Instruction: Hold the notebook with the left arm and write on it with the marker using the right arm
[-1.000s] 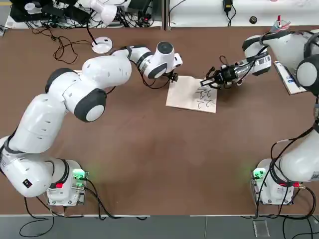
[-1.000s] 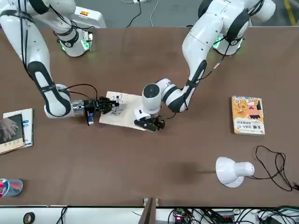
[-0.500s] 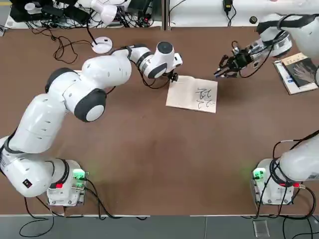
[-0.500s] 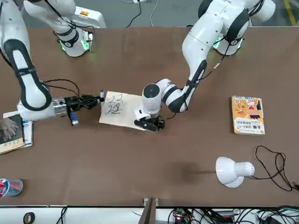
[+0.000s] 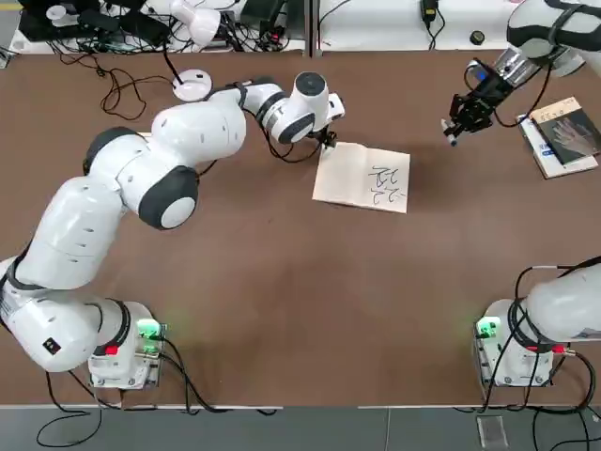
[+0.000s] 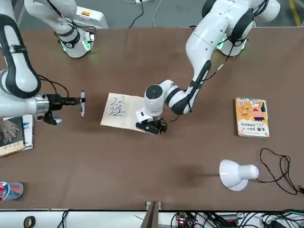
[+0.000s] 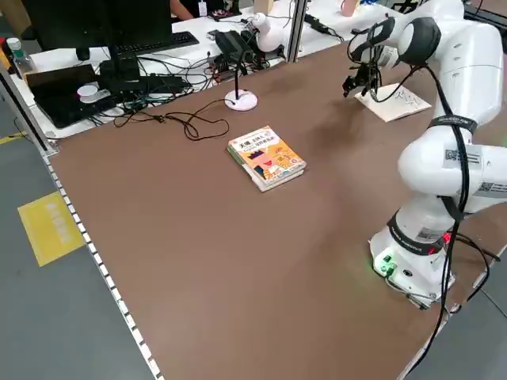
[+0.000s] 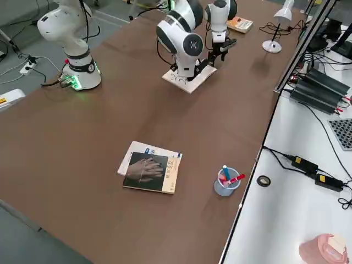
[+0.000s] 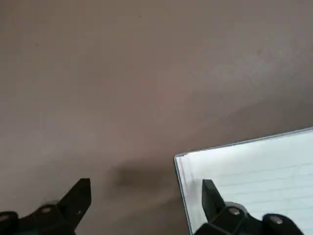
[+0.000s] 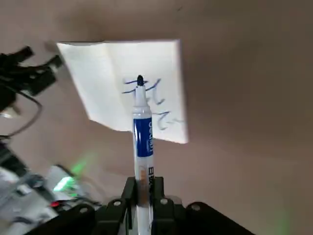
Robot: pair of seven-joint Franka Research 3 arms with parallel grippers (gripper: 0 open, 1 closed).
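A brown worktop (image 5: pixel 282 282) is seen, with a white bench along one long side carrying cables, a monitor and power bricks. On it lie an orange-yellow illustrated book (image 6: pixel 252 117), a small white desk lamp (image 6: pixel 236 174) with its black cord, a dark-covered book with grey artwork (image 8: pixel 150 172) and a clear cup of pens (image 8: pixel 226 180) near the edge.

The notebook (image 5: pixel 362 177) lies open and flat near the worktop's middle, with scribbles on the page nearer the right arm. The left gripper (image 6: pixel 151 126) is set at the notebook's opposite edge; in the left wrist view its jaws stand apart, one finger (image 9: pixel 211 198) over the page corner and the other over bare worktop, and nothing is clasped between them.

The right gripper (image 5: pixel 467 115) is held above bare worktop, well apart from the notebook and between it and the dark-covered book. Its jaws are closed on the marker (image 10: pixel 141 132), which is gripped at its rear end with the uncapped tip pointing away from the wrist.

Compared with a second ago, the right gripper and marker have been withdrawn from the written page and lifted clear toward the robot's right; the scribbles, then partly covered, are now fully exposed. The notebook and the left arm have kept their places.
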